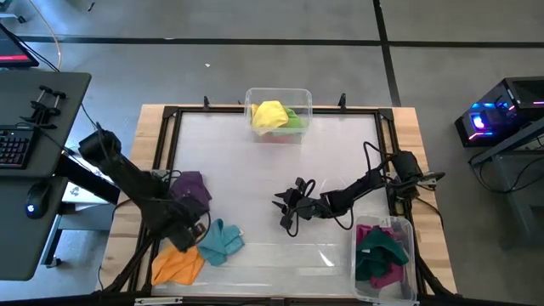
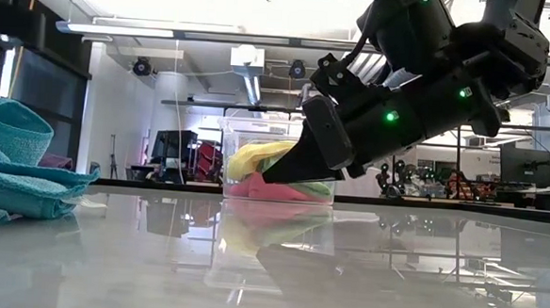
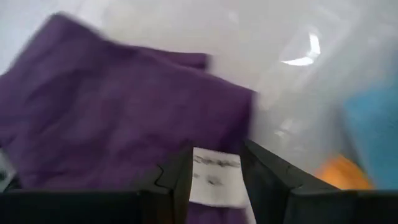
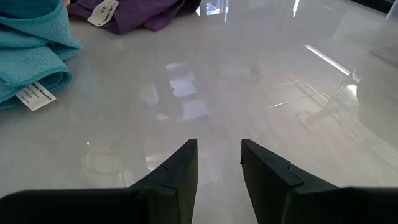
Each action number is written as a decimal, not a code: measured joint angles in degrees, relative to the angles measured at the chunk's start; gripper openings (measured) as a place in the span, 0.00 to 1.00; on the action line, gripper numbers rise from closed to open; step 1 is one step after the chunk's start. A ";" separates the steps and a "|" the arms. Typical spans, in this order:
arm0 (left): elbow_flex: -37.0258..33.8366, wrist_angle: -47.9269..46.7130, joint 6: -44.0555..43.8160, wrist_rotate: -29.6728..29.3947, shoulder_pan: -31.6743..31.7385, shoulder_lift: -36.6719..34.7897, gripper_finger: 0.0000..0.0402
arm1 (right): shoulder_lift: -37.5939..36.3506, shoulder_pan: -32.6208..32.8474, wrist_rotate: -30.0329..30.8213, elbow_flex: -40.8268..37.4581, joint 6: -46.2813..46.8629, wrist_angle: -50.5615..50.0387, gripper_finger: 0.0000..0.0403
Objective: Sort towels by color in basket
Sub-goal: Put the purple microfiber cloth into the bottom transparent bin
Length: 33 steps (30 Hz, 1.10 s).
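Left gripper is low at the counter's left front, over the purple towel — fingers slightly spread with the towel's white tag between them; can't tell if they actually pinch it. Teal towel lies just beside that gripper, orange towel at the front-left corner next to the teal one.

Right gripper sits near counter centre, close above the bare surface, fingers a little apart, holding nothing.

Bins: the clear far-edge bin holds the yellow towel on top, the light green towel beside it, and a pink one underneath, seen from the low view. The clear bin at front right holds the dark green towel and the magenta towel piled together.
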 joint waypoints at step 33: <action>-12.53 34.54 31.38 0.52 21.48 -0.72 0.24 | 0.00 0.11 -0.23 0.00 0.66 -1.11 0.29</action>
